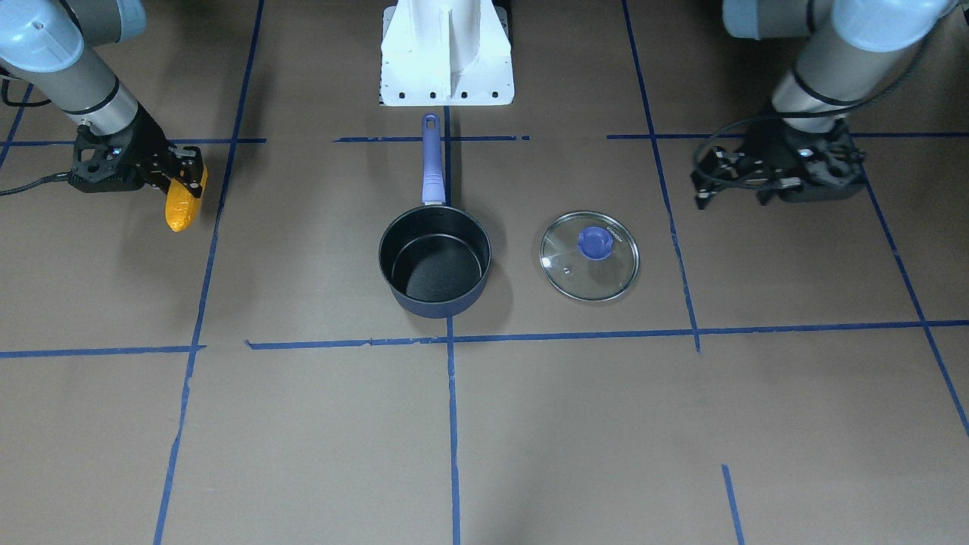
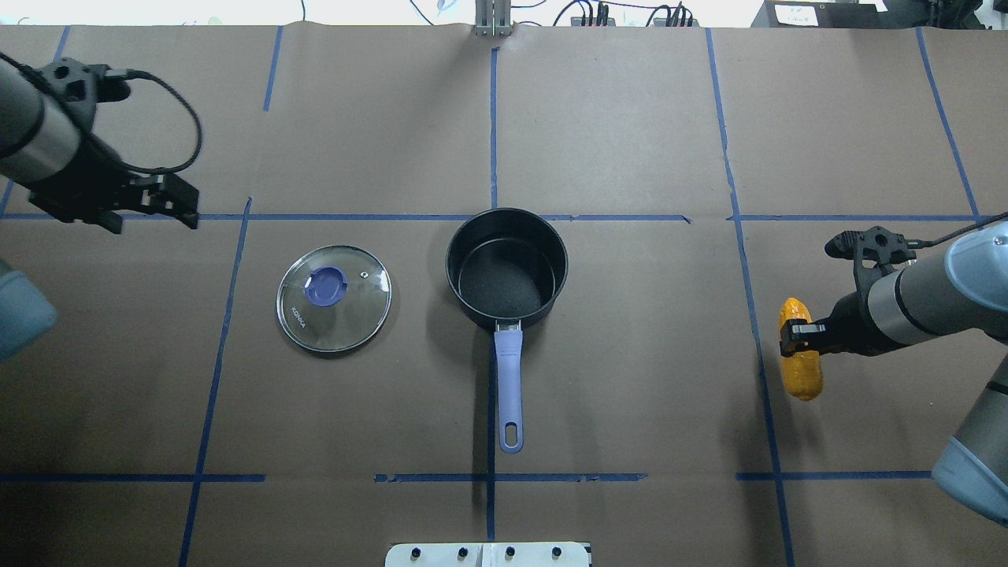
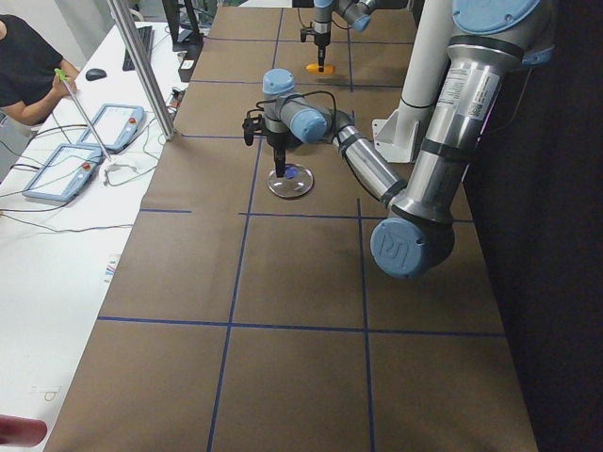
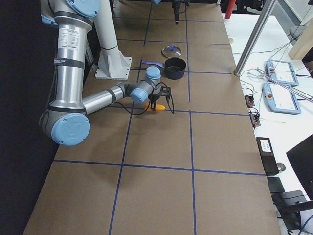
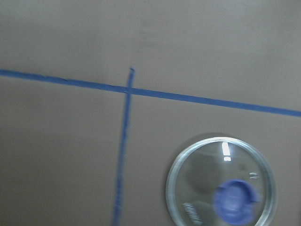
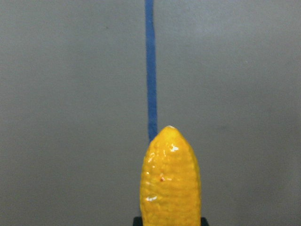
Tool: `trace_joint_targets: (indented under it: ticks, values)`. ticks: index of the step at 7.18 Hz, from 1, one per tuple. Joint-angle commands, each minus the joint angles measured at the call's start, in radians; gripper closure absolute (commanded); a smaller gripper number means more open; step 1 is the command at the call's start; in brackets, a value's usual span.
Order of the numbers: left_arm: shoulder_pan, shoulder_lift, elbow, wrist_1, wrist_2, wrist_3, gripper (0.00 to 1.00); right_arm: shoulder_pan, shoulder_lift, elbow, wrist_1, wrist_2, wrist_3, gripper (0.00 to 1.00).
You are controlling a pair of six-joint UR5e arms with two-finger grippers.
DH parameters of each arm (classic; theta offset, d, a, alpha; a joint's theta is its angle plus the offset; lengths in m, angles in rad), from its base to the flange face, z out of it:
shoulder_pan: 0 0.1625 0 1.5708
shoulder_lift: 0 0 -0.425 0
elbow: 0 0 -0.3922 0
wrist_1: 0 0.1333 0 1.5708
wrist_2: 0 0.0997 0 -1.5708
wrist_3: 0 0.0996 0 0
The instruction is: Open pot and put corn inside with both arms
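The pot (image 1: 435, 305) stands uncovered at the middle of the table (image 2: 630, 409), and its lid (image 2: 346, 315) lies flat just beside it; your left gripper (image 2: 153, 214) hangs near the lid with its fingers spread and empty; your right gripper (image 2: 794, 337) pinches the corn (image 2: 802, 372) well apart from the pot; the carry is the step in hand, I judge; next, bring the cob over the rim, lower it inside and let go.

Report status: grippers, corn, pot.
Right gripper shut on corn. Left gripper open, empty. Pot uncovered, lid beside it. Nothing between corn and pot.
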Motion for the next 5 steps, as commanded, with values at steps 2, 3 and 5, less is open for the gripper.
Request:
trace_joint_targets:
  ticks: [2, 3, 5]
  values:
    - [-0.180, 0.113, 0.088, -0.010, -0.103, 0.436, 0.00, 0.049, 0.200, 0.013, -0.126, 0.003, 0.002, 0.96]
    - [-0.248, 0.124, 0.139, -0.015, -0.116, 0.577, 0.00, 0.048, 0.353, 0.012, -0.320, 0.003, 0.002, 0.95]
    - [-0.320, 0.124, 0.211, -0.013, -0.118, 0.723, 0.00, 0.022, 0.606, -0.075, -0.523, -0.006, 0.031, 0.95]
